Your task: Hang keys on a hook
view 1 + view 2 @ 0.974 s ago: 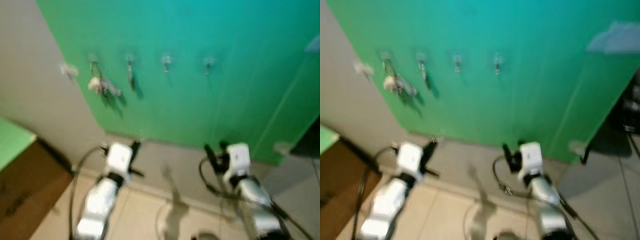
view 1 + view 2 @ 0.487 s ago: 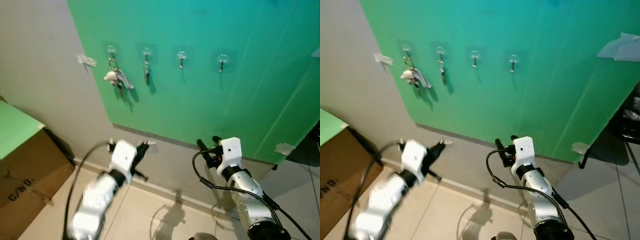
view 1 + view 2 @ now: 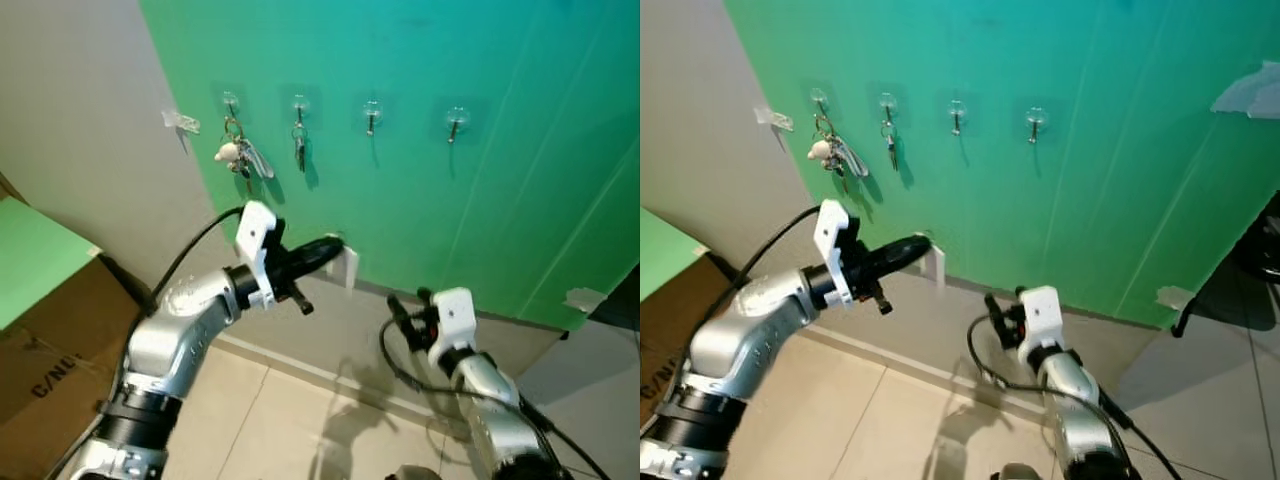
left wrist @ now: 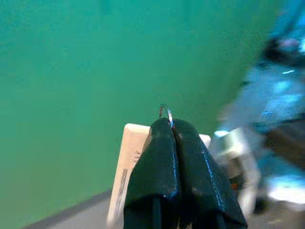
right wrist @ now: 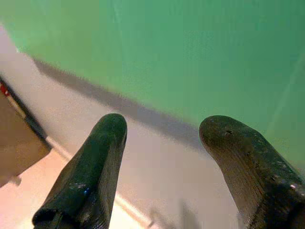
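Landmark: the green panel (image 3: 480,180) on the wall ahead of us.

Nearest us, our right gripper (image 3: 410,308) sits low, below the panel's bottom edge, in front of the grey wall strip (image 3: 370,330) under it. Its fingers (image 5: 90,176) are spread wide apart w/ nothing between them; the wrist view looks past them at the panel's lower edge and the grey strip.

Next out, our left arm is raised, and the left gripper (image 3: 330,247) points at the lower part of the panel, well below the hook row. Its fingers (image 4: 157,162) are pressed tight together, pinching a thin metal key ring (image 4: 165,110) whose loop pokes out past the tips. A white tag (image 3: 347,266) hangs at the tips, just in front of the panel; we can't tell if any actual keys hang behind it.

Farthest: four clear hooks in a row high on the panel. The hook nearest the panel's left edge (image 3: 230,100) carries a key bunch w/ a small pale charm (image 3: 238,155). The 2nd hook (image 3: 299,103) holds a single dark key (image 3: 300,150). The 3rd hook (image 3: 372,110) and 4th hook (image 3: 457,117) are bare.

Left of the panel: grey wall w/ a bit of tape (image 3: 180,121), and lower down a cardboard box (image 3: 50,340) w/ a green sheet (image 3: 35,255) on top. Tiled floor (image 3: 270,420) runs below the panel.
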`<state>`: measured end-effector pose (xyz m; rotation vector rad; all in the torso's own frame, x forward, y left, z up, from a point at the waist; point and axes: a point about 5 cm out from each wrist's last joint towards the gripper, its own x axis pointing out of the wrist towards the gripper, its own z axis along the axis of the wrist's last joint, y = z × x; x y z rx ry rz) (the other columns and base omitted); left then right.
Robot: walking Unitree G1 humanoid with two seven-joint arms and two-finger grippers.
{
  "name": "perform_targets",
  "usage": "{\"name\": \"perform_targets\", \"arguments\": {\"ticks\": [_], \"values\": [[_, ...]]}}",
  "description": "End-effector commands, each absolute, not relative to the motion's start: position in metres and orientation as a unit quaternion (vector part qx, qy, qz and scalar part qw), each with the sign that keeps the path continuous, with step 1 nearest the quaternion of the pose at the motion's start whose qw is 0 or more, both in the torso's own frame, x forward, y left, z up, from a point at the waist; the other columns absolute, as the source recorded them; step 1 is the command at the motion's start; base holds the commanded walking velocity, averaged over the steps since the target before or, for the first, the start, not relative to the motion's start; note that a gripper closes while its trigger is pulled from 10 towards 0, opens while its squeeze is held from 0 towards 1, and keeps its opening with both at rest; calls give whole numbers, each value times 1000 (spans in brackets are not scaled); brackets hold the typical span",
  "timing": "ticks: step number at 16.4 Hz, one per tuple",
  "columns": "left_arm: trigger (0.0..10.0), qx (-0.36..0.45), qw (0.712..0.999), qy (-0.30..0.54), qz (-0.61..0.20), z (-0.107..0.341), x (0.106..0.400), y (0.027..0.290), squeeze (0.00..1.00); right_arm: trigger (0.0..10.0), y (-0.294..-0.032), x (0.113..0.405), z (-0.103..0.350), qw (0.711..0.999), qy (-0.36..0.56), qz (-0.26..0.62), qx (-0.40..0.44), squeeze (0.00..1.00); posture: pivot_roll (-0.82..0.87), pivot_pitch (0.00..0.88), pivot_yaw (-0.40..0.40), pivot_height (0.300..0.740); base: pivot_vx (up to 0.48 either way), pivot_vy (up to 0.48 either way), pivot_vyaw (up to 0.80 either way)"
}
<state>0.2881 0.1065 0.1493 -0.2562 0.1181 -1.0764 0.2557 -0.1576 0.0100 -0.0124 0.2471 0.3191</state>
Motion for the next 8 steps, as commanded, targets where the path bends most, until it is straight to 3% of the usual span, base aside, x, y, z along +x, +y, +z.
{"name": "perform_targets", "arguments": {"ticks": [1,3,8], "values": [[0,-158,824,59,-541,161,284,97,0,10000,-157,252,4,977,137,161,-5,0,-232,0,120,722,0,0,0],[0,-195,786,78,-582,165,269,85,0,10000,-158,248,0,977,145,158,-4,0,-240,0,132,722,0,0,0],[0,-237,784,56,-571,194,287,98,0,10000,-161,242,-6,975,156,157,-6,0,-244,0,131,722,0,0,0]]}}
